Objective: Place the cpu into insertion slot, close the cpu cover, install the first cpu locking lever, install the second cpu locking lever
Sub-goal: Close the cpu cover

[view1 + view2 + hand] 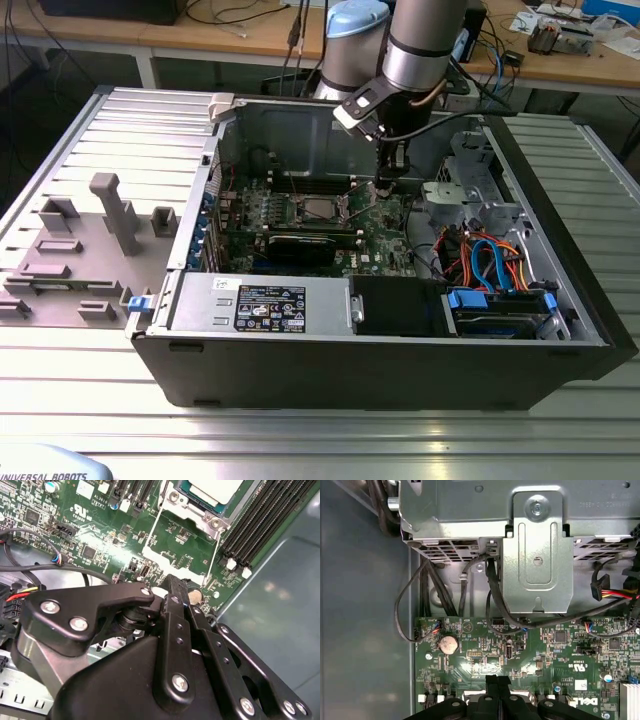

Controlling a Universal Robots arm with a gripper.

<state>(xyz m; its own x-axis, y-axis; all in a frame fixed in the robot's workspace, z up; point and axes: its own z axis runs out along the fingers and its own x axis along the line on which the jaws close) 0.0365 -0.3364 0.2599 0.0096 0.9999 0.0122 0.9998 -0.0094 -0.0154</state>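
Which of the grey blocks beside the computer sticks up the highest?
The thin post with the wider top. The block and the cube on either side of it are much lower.

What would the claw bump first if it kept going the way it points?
Most likely the green circuit board, just beside the insertion slot. The claw points down at it and nothing shows in between, though the gap is hard to judge.

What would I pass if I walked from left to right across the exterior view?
grey upright block → cpu → gripper → orange and blue cables
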